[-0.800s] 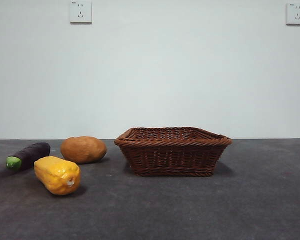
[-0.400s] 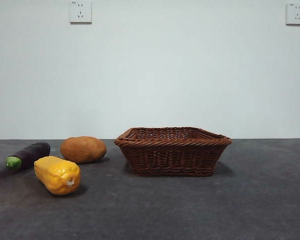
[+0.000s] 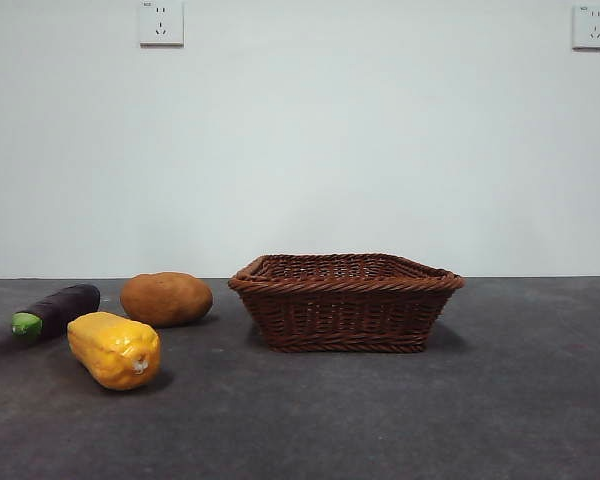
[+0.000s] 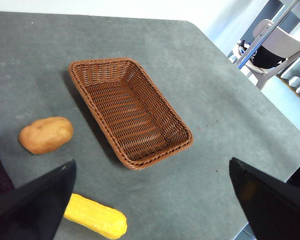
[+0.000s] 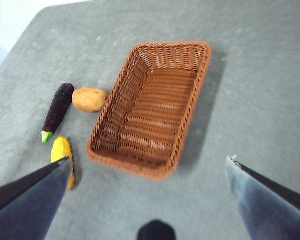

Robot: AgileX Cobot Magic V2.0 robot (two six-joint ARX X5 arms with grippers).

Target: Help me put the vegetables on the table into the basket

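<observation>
Currently nothing is picked: both arms hang high over the bench, neither showing in the front view. Left hand spread wide, nothing between the jaws; right hand likewise spread and empty. I read this as the survey pose before the first reach

Basket sits mid-bench, empty as far as both wrist views show its woven floor. All three vegetables lie on the bench to one side of it, clustered: potato just beside the basket's wall, apart from it; eggplant beyond the potato, green stem end toward the front camera; corn nearest the front camera, lying on its side, apart from the other two

Why the layout matters: the vegetables lie loose with gaps between them, so each looks reachable from above without nudging a neighbour. My judgement is that the potato, closest to the basket, means the shortest carry. In the left wrist view the cluster sits close to that arm's jaw, so the left arm seems the nearer one

Hard to make out:
- Left wrist view: eggplant cut off at the frame edge, only a dark sliver; corn partly hidden behind the jaw
- Right wrist view: blurred; corn half covered by a jaw
- Front view: basket's interior mostly hidden behind its near wall
- Dark blob at the right wrist picture's lower edge, cannot identify
</observation>
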